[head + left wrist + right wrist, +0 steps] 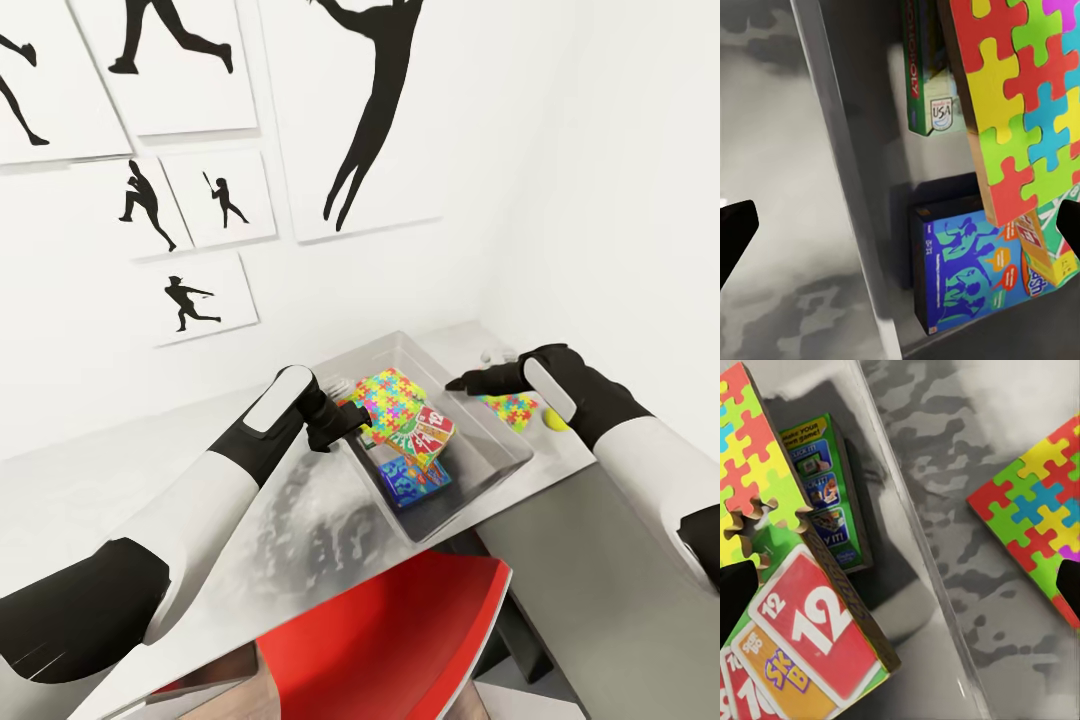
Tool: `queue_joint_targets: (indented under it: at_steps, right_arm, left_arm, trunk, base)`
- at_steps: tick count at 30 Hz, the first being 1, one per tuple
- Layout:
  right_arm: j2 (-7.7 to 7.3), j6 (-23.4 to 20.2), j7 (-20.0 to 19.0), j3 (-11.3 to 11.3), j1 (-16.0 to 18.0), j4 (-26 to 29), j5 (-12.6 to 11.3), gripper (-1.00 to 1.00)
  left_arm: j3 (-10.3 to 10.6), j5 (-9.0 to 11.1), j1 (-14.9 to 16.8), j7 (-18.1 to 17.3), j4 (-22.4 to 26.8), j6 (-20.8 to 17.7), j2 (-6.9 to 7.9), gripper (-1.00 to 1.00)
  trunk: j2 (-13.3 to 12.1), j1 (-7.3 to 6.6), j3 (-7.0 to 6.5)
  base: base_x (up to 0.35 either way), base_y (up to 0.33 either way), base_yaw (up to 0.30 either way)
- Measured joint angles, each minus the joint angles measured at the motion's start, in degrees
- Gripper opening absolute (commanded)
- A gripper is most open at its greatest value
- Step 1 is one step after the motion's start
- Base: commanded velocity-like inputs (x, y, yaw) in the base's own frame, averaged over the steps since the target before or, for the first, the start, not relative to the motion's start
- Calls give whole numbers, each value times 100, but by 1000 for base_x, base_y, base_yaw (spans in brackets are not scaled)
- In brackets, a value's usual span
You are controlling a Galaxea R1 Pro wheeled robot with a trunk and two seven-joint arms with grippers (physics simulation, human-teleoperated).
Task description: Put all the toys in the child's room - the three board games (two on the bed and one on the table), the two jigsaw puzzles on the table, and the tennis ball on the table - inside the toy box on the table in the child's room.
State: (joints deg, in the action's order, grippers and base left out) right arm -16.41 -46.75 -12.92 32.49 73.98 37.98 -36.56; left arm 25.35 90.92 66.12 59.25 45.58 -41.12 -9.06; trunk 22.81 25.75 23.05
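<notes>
Against the white wall with its black sports silhouettes [370, 110], the table [130, 470] carries the toy box [495, 450], a shallow grey bin near the corner. Inside the bin lie three board games: a blue one [415, 482] flat on the bottom, a red-and-orange one with a large "12" [432, 432] tilted on top of it, and a green-edged one [926, 82] lying on the bin's bottom. One jigsaw puzzle [388, 395] rests slanted across the games, its upper edge raised toward the bin's far side.

The left gripper [345, 425] hovers at the bin's near-left rim, just beside that slanted puzzle; in the left wrist view its two dark fingertips [735, 232] stand far apart with nothing between them, so it is released and empty. The right gripper [470, 380] reaches over the bin's right rim. In the right wrist view its fingertips [736, 589] also sit spread wide at the picture's edges, holding nothing.

Outside the bin, on the tabletop just to its right, lies the second jigsaw puzzle [512, 407], flat, partly hidden under the right wrist. The tennis ball [553, 420] sits just beside that puzzle. A red chair [400, 640] stands pushed against the table's front edge.
</notes>
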Motion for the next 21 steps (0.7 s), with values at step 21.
queue_joint_targets:
  at_steps: [21]
  right_arm:
    - [-9,159,-2,-9,2,-21,5,100]
  left_arm:
    - [20,-4,0,-1,0,-4,0,100]
  trunk:
    - [0,0,75]
  base:
    - [0,0,0]
